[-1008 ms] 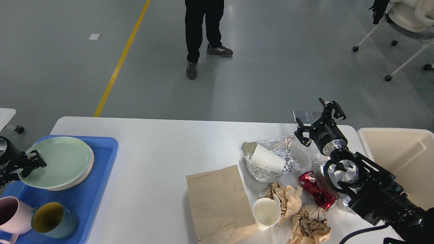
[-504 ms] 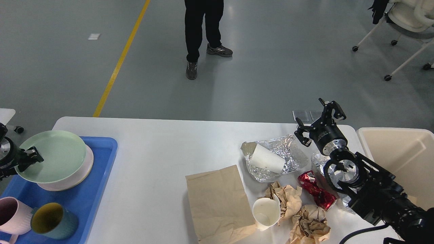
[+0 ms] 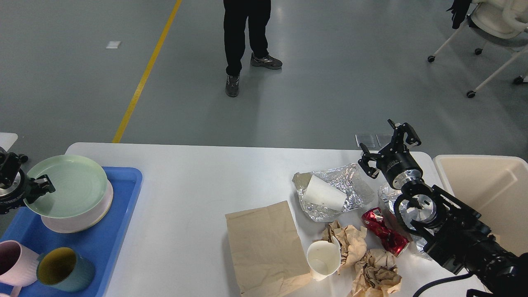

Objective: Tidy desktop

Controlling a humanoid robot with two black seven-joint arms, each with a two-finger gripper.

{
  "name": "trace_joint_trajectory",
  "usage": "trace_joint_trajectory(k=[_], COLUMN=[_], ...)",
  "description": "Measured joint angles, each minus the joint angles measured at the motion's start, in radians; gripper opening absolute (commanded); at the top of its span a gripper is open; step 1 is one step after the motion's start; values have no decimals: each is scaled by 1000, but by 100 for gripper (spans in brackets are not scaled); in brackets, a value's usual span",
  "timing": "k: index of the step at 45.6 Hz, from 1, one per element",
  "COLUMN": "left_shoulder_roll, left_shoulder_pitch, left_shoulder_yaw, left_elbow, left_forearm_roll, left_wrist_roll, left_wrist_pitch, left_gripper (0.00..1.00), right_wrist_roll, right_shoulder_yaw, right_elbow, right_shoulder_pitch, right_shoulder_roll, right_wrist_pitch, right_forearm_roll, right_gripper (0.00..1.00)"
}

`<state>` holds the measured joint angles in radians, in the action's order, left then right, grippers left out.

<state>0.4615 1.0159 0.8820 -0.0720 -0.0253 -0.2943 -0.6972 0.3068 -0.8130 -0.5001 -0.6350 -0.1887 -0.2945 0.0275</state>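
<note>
The white desktop (image 3: 198,173) holds litter at its right: a brown paper bag (image 3: 264,243), a white paper cup (image 3: 324,193) lying on crumpled foil (image 3: 350,185), an upright paper cup (image 3: 323,260), crumpled brown paper (image 3: 377,272) and a red wrapper (image 3: 385,236). My left gripper (image 3: 39,187) is shut on the left rim of a pale green plate (image 3: 68,190), held tilted above a white plate (image 3: 78,220) in the blue tray (image 3: 119,206). My right gripper (image 3: 387,144) is open and empty, raised above the desktop's far right edge.
A pink mug (image 3: 14,264) and a teal mug (image 3: 64,272) stand in the tray's near end. A beige bin (image 3: 486,194) stands right of the desktop. A person (image 3: 243,41) stands on the floor beyond. A wheeled chair (image 3: 491,37) is at the top right.
My left gripper has shifted the green plate sideways above the white plate and tilted it. The right arm has not moved.
</note>
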Motion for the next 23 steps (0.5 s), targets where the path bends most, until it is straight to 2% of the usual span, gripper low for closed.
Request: trace_joint_trajectory(k=[12, 15, 19, 23], left_shoulder_roll=[-23, -25, -25, -25], left_shoulder_pitch=[-10, -11, -11, -9], left_shoulder_yaw=[0, 0, 0, 0], left_elbow=[0, 0, 0, -2], left_forearm_roll=[-1, -1, -1, -2], left_wrist_roll=[0, 0, 0, 1], left_wrist_pitch=[52, 59, 61, 62], left_gripper=[36, 44, 61, 90], right_wrist_roll=[0, 0, 0, 0], right_shoulder_yaw=[0, 0, 0, 0], right_elbow=[0, 0, 0, 0], right_shoulder_pitch=[0, 0, 0, 0], right_shoulder_roll=[0, 0, 0, 0], right_wrist_pitch=[0, 0, 0, 0], right_forearm_roll=[0, 0, 0, 0], right_gripper=[100, 100, 100, 100])
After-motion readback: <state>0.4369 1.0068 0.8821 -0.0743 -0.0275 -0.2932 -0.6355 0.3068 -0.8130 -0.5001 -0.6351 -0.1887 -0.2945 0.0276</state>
